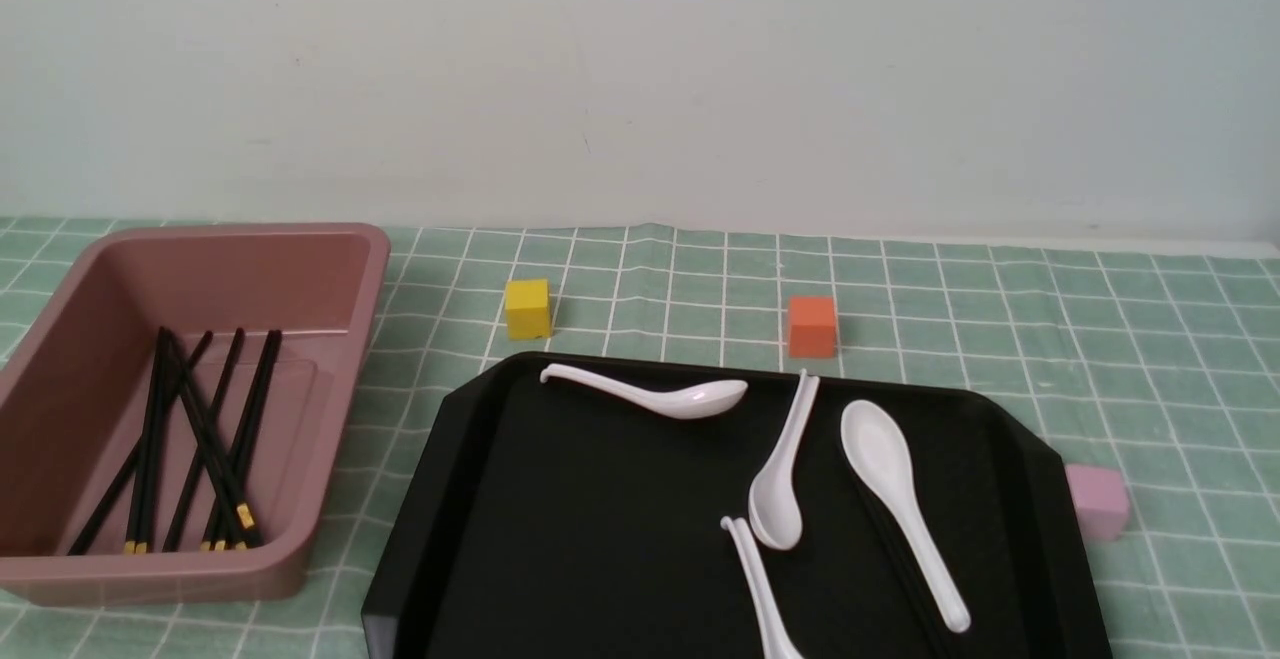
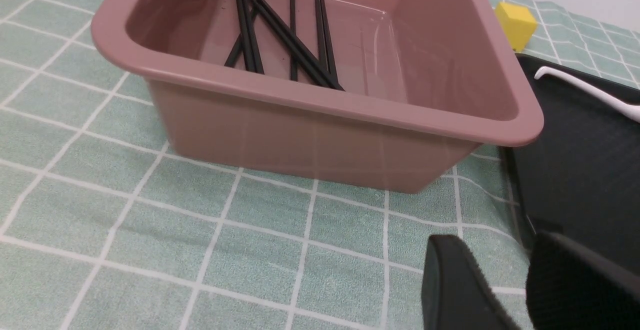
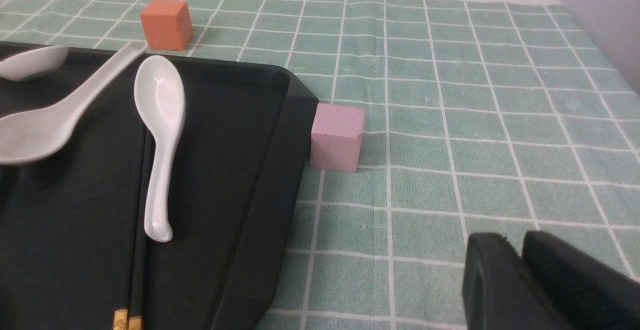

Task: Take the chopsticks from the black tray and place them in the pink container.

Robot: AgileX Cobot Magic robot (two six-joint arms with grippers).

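Observation:
The pink container (image 1: 225, 264) stands at the left and holds several black chopsticks (image 1: 200, 439) with gold bands. The left wrist view looks into the container (image 2: 300, 134) at those chopsticks (image 2: 290, 39). The black tray (image 1: 560, 539) lies in the middle. In the right wrist view a pair of chopsticks (image 3: 136, 270) lies on the tray (image 3: 225, 170), partly under a white spoon (image 3: 159, 134). My left gripper (image 2: 497, 242) is open and empty, low over the cloth between container and tray. My right gripper (image 3: 515, 237) hangs over the cloth beside the tray, fingers close together with nothing between. Neither gripper shows in the front view.
Several white spoons (image 1: 690, 397) lie on the tray. A yellow cube (image 1: 527, 308) and an orange cube (image 1: 811, 325) sit behind the tray. A pale pink cube (image 1: 1097, 501) touches the tray's right edge. Green checked cloth covers the table; a wall closes the back.

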